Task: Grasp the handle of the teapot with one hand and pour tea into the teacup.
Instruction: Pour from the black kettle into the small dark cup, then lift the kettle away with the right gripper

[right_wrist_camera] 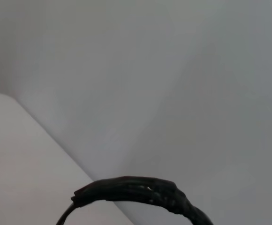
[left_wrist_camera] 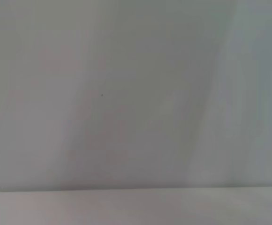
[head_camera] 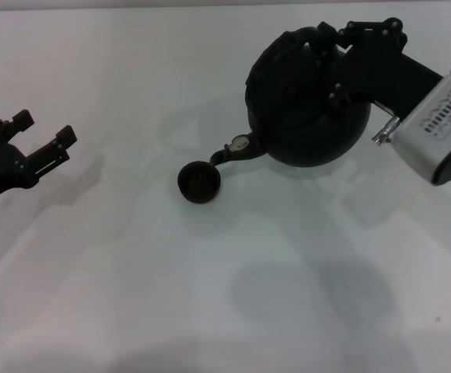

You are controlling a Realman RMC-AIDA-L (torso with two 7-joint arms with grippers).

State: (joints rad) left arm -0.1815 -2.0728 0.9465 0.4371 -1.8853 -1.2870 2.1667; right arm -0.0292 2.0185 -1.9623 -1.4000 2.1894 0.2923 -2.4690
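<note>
Black teapot (head_camera: 307, 105), tilted, handle (right_wrist_camera: 140, 191) clamped by right gripper (head_camera: 342, 58); spout over teacup (head_camera: 199, 182). Left gripper (head_camera: 43, 140) wide, idle. Risk: overshoot, spilling past small cup.

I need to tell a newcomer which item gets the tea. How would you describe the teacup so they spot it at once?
Start at the teapot, the big round black pot at the far right of the white table, where the right gripper is at its handle. Follow its short spout down to the tip. The teacup sits just beyond: tiny, round, dark, handleless, far smaller than the pot.
</note>
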